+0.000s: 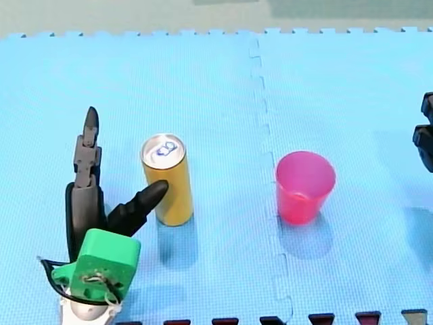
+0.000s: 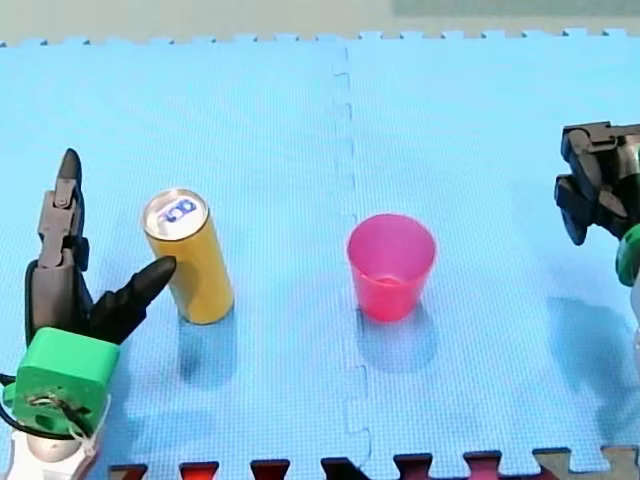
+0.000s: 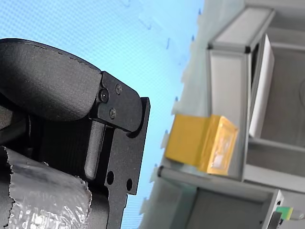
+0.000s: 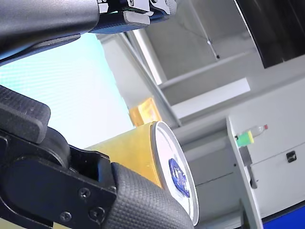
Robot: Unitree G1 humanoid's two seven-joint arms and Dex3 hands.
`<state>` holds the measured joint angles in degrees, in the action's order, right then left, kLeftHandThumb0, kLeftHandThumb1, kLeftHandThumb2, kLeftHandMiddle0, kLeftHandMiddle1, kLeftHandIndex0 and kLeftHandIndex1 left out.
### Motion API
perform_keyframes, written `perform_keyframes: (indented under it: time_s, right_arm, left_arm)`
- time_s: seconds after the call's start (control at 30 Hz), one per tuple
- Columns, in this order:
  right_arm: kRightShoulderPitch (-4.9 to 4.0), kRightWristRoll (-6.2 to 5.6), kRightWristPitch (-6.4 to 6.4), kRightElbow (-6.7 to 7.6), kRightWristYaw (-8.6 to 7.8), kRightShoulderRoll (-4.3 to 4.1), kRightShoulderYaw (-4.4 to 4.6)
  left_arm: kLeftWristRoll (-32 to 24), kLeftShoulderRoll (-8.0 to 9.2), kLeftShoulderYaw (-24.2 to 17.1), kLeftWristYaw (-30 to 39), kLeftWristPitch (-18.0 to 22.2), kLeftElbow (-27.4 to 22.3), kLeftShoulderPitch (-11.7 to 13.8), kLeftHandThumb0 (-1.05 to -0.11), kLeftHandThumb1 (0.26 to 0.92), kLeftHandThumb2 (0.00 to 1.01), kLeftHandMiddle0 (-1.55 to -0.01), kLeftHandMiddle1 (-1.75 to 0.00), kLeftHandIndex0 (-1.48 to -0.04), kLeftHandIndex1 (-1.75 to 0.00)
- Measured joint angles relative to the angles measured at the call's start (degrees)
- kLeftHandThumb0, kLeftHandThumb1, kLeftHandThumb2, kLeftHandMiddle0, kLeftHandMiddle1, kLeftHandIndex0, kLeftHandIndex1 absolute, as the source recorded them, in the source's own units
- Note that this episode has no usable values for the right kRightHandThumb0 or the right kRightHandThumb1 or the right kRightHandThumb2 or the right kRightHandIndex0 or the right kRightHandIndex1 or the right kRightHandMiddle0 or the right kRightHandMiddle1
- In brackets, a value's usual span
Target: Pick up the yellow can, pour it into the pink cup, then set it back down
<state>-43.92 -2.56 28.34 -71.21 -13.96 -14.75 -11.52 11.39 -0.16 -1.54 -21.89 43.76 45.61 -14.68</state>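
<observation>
Head views show a tall yellow metal drink can [image 1: 168, 179] standing upright on the blue foam-tile worktop [image 1: 203, 88], its silver lid with a blue tab facing up. The robot's left hand [image 1: 95, 217], black with a green block [image 1: 101, 261] at its wrist, comes in from the lower left and sits just beside the can on its left side. The fingers have not closed on the can. One short black finger [image 1: 139, 206] angles toward the can's lower side and its tip overlaps the can wall, though I cannot tell whether it actually touches. The long straight fingers [image 1: 86, 156] point away from the robot and stand to the can's left, with bare worktop between them and the can.

A translucent pink plastic cup [image 1: 304, 186] stands upright to the right of the can, well apart from it, across the seam between two tiles. The right hand [image 2: 600, 185] is at the right edge, off to the far side of the cup and touching neither thing; how it is shaped I cannot tell.

Second wrist view, at the left hand, shows the can [image 4: 128, 150] lying between a smooth dark finger [image 4: 43, 19] and a textured black pad [image 4: 143, 200], with a gap between the smooth finger and the can.

First wrist view shows black hand parts over the blue worktop, and a yellow taped block [image 3: 200, 143] on a grey metal frame beyond it.
</observation>
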Motion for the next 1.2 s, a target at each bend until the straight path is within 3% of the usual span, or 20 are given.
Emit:
perform_keyframes:
  time_s: [0.47, 0.8, 1.2]
  right_arm:
    - [-0.03, 0.0, -0.13, 0.34, -0.13, -0.07, 0.12]
    - [0.06, 0.05, -0.11, 0.57, -0.05, -0.07, 0.3]
    - [0.25, -0.1, -0.01, 0.33, -0.33, -0.06, 0.16]
  left_arm:
    - [3.2, 0.13, 1.6, -2.0, 0.0, 0.4, 0.6, -1.048, 0.873, 0.0, -0.08, -0.02, -0.08, 0.0]
    - [1.2, -0.96, 2.7, 2.5, -3.4, -4.9, 3.1, -1.048, 0.882, 0.01, -0.08, -0.01, -0.07, 0.0]
    - [-0.6, -1.07, 2.5, 5.2, -5.0, -7.5, 4.1, -1.048, 0.873, 0.0, -0.07, -0.01, -0.07, 0.0]
